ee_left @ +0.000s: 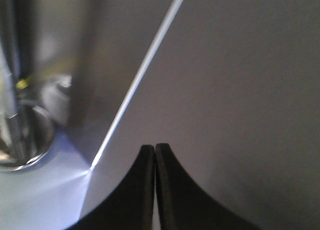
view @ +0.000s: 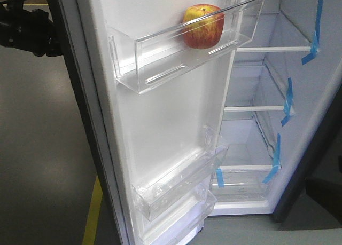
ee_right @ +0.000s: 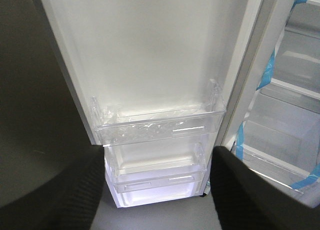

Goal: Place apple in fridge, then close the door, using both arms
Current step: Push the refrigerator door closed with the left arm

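Apple (view: 203,26) already sits in the top bin (view: 160,58) of the door (view: 160,127), which is wide open, so only closing is left (my read): L gripper (ee_left: 155,155) pinched shut, empty, by the door's dark outer face; R gripper (ee_right: 157,165) spread empty, facing the door's lower bins (ee_right: 160,125).

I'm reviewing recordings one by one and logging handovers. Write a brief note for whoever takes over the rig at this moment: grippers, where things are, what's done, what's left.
Left gripper: shut, empty, close against a dark grey surface, probably the door's outside.
Right gripper: open, empty, facing the lower door bins.
Apple: sitting in the upper door bin, free of both grippers.
Door: wide open; fridge interior exposed.
Done: apple placed.
Left: swing the door shut.
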Tool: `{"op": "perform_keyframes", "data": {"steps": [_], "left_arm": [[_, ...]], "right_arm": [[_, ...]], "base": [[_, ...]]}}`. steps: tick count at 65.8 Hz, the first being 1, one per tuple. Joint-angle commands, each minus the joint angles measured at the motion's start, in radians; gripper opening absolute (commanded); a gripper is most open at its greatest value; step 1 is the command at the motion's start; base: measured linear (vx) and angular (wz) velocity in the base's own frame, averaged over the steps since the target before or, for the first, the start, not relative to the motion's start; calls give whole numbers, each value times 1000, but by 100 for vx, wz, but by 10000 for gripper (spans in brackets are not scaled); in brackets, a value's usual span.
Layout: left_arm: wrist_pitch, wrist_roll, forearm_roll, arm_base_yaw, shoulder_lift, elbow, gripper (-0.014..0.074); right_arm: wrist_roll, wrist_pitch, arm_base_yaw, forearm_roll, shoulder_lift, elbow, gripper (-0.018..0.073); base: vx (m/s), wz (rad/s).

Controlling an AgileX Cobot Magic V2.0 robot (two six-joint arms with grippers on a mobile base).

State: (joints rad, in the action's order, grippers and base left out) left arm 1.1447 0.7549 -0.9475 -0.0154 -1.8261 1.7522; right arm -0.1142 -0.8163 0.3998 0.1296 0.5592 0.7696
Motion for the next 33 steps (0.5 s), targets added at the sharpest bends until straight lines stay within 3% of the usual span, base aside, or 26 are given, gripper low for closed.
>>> {"op": "perform_keyframes", "data": {"steps": [1,33], "left_arm": [[11,8,-84,46,47,32,-6],[-23,15,-80,228,49,32,-6]], "right_arm": [[-8,65,-1,7,3,27,434],[-8,63,-1,7,3,27,434]], "base": [[0,0],[0,0]]}}
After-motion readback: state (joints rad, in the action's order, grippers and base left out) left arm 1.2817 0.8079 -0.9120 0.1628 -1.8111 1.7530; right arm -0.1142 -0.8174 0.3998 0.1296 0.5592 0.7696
